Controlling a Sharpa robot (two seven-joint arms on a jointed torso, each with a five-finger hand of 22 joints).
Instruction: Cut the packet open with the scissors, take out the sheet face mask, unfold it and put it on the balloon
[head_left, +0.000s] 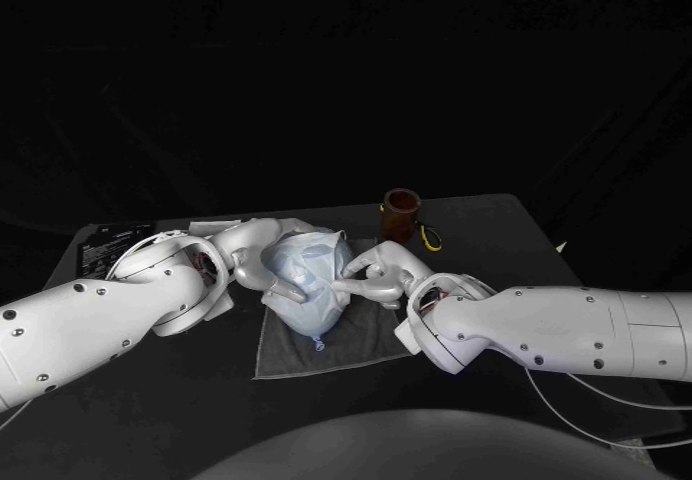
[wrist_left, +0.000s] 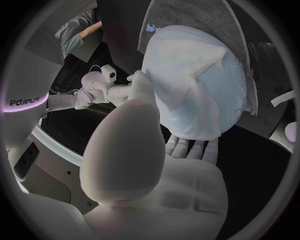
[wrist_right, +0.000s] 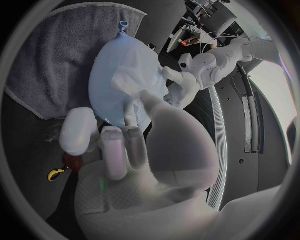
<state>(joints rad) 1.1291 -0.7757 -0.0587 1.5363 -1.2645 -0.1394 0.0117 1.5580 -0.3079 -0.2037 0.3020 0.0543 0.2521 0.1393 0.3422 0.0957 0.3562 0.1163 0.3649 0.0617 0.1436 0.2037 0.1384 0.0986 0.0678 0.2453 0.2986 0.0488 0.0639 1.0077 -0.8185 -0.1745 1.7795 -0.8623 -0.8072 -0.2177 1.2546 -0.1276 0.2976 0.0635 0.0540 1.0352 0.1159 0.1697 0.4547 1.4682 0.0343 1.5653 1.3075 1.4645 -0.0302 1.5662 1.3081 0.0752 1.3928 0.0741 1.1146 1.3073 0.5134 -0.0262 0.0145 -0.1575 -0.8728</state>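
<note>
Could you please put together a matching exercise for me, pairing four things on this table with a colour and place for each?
Things:
1. balloon
2. sheet mask
3. towel
4. jar

Descriptions:
A. grey, spread flat under the balloon
B. brown, standing upright beyond the towel
C. pale blue, held above the towel
D. white, draped over the balloon

Pairs: 1-C; 2-D; 3-A; 4-B.
</note>
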